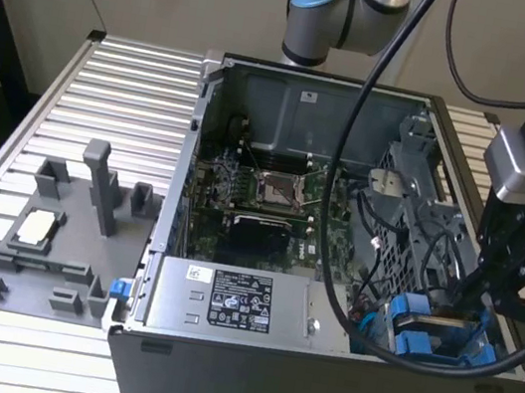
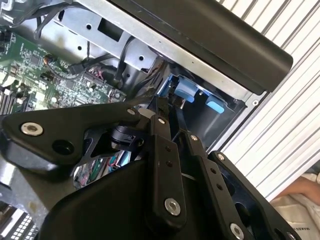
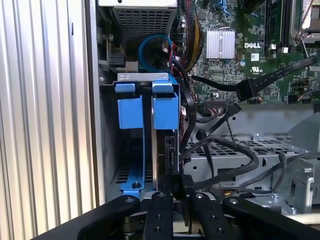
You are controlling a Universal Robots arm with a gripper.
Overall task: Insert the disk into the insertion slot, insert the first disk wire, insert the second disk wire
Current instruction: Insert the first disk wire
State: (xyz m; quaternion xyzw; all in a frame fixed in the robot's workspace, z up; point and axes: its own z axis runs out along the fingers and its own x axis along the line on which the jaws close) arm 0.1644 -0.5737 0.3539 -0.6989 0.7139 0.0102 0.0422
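Since the disk [image 3: 166,135] already stands on edge in the insertion slot [image 3: 142,77], step one looks done. The gripper [image 3: 179,195] appears clenched on a black disk wire [image 3: 177,181] plug at the disk's end. Wiring unfinished; which wire is unclear.

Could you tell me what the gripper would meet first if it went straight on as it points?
Probably the near edge of the disk, seated in the insertion slot just ahead of the gripper; depth is hard to judge.

Slatted alu table [image 1: 110,80] w/ open PC case [image 1: 261,383] & grey fixture tray [image 1: 56,258] side by side.
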